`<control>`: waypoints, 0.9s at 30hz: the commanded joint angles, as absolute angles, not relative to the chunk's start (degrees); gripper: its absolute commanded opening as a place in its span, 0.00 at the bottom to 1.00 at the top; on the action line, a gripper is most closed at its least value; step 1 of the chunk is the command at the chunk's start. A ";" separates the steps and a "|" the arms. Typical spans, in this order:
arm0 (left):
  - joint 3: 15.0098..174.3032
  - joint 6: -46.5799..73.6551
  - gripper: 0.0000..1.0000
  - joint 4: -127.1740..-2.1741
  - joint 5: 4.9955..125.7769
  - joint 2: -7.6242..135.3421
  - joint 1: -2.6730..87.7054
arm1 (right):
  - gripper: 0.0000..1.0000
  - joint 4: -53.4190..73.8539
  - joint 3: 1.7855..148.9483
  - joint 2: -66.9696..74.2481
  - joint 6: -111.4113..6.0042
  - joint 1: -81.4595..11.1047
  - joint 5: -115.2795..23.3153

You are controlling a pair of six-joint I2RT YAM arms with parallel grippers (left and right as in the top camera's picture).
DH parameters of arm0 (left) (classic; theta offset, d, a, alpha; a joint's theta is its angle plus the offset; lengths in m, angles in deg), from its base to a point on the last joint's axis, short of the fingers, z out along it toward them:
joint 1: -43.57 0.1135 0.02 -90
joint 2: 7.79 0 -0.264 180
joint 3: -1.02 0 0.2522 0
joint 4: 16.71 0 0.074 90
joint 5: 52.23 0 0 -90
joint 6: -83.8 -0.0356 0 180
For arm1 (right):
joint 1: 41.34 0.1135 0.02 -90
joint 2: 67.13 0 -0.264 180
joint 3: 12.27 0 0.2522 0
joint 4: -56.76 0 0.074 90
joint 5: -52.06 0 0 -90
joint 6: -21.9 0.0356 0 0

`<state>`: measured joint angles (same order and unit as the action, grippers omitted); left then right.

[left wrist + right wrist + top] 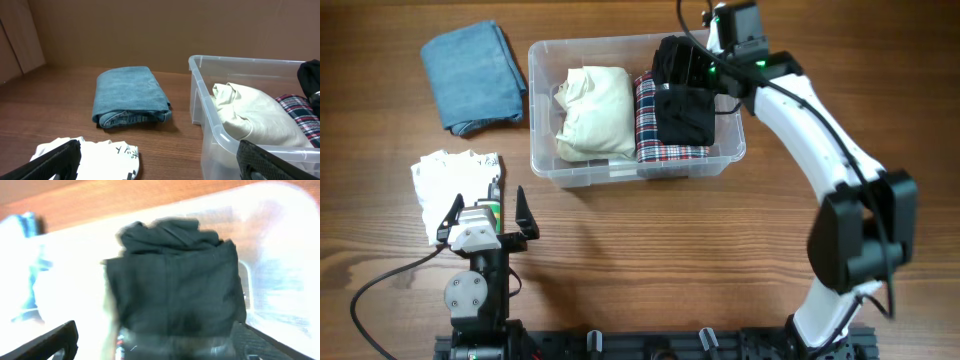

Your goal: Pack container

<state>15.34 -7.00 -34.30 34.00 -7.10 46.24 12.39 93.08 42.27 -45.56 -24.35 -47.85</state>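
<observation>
Bin, far centre: clear colourless rectangular plastic container (580, 172).
Bin, left item: cream folded cloth (592, 110), plain.
Bin, middle item: folded plaid cloth (670, 152), red, white and navy check.
Bin, right item: black folded garment (688, 118), plain.
Far left: blue denim folded garment (472, 75).
Near left: white crumpled cloth (445, 175), black print.
Surface: brown wooden table top (670, 260), grained.

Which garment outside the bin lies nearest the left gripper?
The white printed garment, beside the left gripper; the folded blue denim lies farther off, by the container.

Clear container (582, 172), upright, holding folded clothes
</observation>
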 commanded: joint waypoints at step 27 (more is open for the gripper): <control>15.12 -5.38 1.00 -30.57 35.60 -7.62 45.91 | 1.00 -11.72 95.11 29.14 -45.53 -50.03 -42.87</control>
<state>15.34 -7.00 -34.00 34.04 -7.10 46.24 -11.21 94.26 29.03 -45.47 -50.07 -43.83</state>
